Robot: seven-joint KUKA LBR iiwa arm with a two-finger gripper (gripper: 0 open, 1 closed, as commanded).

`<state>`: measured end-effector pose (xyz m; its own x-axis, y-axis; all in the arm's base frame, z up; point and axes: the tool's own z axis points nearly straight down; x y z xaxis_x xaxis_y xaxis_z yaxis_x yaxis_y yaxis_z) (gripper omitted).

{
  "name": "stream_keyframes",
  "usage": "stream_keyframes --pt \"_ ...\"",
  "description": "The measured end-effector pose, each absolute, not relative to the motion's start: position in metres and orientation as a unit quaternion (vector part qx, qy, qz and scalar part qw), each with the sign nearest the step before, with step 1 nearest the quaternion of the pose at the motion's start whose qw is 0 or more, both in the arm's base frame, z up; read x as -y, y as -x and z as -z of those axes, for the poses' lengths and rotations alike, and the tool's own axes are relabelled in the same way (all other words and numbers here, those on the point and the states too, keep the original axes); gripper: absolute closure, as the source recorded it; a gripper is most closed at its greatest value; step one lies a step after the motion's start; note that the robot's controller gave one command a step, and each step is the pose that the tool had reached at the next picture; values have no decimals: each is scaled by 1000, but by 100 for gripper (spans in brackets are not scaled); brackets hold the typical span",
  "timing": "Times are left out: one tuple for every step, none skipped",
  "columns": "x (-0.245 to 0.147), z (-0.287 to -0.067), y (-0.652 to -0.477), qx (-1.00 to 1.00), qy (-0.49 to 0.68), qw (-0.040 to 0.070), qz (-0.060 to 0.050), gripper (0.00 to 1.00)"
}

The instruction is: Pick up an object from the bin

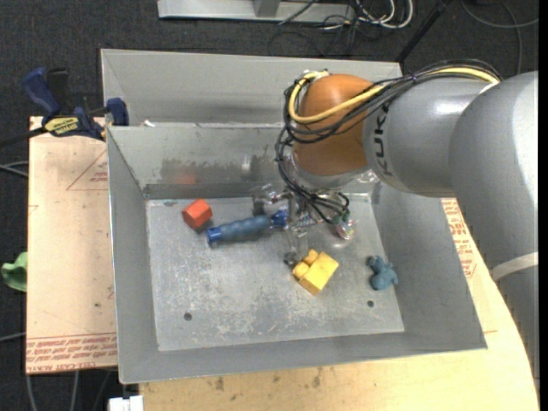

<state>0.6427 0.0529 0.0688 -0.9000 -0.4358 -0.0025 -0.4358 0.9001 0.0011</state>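
Note:
My gripper hangs low in the middle of the bin, under the arm's orange cover. Just below it on the bin floor lies a yellow block, made of two cube-like parts; the gripper's lower tip comes down to the block's upper left corner. A blue rod-shaped thing lies to the gripper's left, with its right end reaching under the gripper. Whether the gripper touches either thing is hidden by its own body.
A small red cube sits left of the blue rod, near the back wall. A small blue lumpy figure lies at the right of the floor. The arm reaches in from the right.

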Motion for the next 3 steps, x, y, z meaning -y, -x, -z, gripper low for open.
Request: stream_keyframes --pt "-53 -70 -644 -975 223 2 -1 100" --pt "-53 -105 -645 -975 222 3 0 100" --pt "-54 -131 -646 -975 221 3 0 100"
